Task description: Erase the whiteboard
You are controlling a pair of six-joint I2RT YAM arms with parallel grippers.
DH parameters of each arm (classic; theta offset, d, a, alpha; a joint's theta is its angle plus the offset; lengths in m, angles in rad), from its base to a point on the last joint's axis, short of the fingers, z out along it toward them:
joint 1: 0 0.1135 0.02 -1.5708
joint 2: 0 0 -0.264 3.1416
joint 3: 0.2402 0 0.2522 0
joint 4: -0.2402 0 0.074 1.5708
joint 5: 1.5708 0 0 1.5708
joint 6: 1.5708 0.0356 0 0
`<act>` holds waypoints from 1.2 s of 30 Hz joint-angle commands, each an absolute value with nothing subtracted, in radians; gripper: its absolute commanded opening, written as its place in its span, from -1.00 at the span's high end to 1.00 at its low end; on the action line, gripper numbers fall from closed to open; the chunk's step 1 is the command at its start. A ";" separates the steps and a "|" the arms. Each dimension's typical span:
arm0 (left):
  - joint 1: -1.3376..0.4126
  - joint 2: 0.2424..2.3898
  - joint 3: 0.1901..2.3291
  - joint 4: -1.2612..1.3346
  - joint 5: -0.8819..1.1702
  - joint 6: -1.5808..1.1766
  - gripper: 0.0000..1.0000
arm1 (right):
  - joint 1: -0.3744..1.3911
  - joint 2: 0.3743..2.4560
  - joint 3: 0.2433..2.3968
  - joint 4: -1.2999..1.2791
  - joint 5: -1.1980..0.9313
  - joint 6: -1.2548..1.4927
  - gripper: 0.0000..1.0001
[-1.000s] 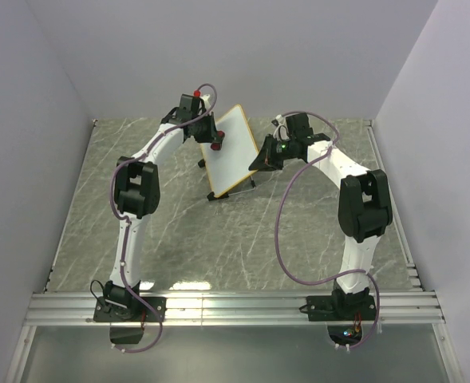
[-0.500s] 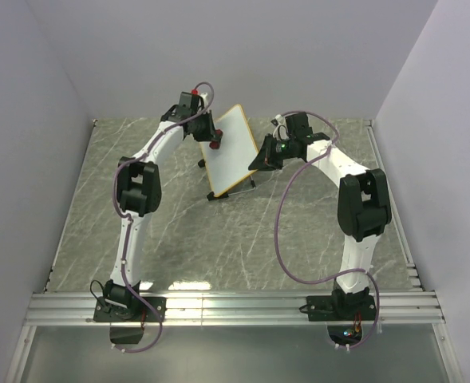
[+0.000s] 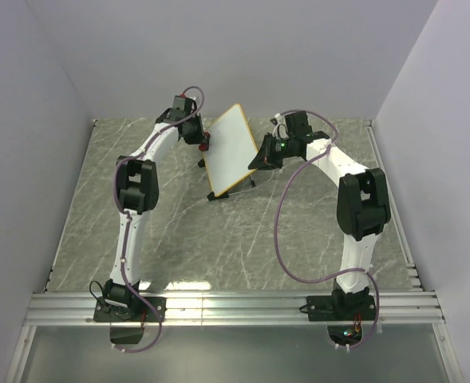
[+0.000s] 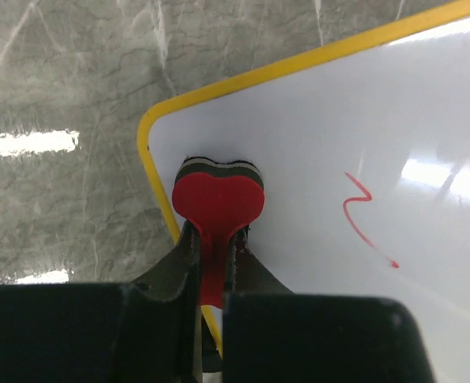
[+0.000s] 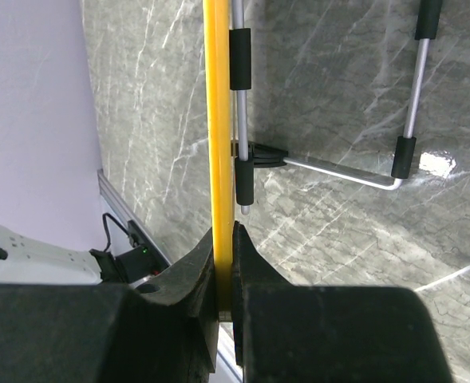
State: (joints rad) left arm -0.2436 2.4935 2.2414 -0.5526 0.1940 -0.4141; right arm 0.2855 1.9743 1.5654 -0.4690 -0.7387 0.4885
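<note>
Your whiteboard (image 3: pixel 233 152) stood propped at 12 o'clock on table (image 3: pixel 219 231). Right gripper (image 5: pixel 223 243) pinched its yellow frame (image 5: pixel 216 96). Left gripper (image 4: pixel 215 239) pinched red eraser (image 4: pixel 219 198) at board corner — red squiggle (image 4: pixel 362 219) at eraser's 3 o'clock unwiped. You looked partway through.

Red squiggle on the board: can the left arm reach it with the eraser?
Probably yes. The eraser sits against the board near its corner, and only bare white lies between it and the squiggle.

My left gripper (image 4: pixel 216 263) is pinching the red heart eraser (image 4: pixel 219 199) against the whiteboard (image 4: pixel 338 136) near its rounded corner. There's a red squiggle (image 4: pixel 361 214) at 3 o'clock from it.
</note>
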 commanded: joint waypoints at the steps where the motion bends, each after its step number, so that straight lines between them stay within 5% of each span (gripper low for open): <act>1: -0.258 2.419 2.159 -0.540 0.224 -0.423 1.00 | 0.310 1.994 1.554 -0.477 -0.716 0.437 1.00; 10: -0.360 2.399 2.209 -0.422 0.529 -0.462 0.99 | 0.330 1.971 1.506 -0.463 -0.716 0.411 1.00; 36: -0.282 2.631 2.267 -0.506 0.307 -0.473 0.99 | 0.408 1.917 1.453 -0.552 -0.629 0.397 1.00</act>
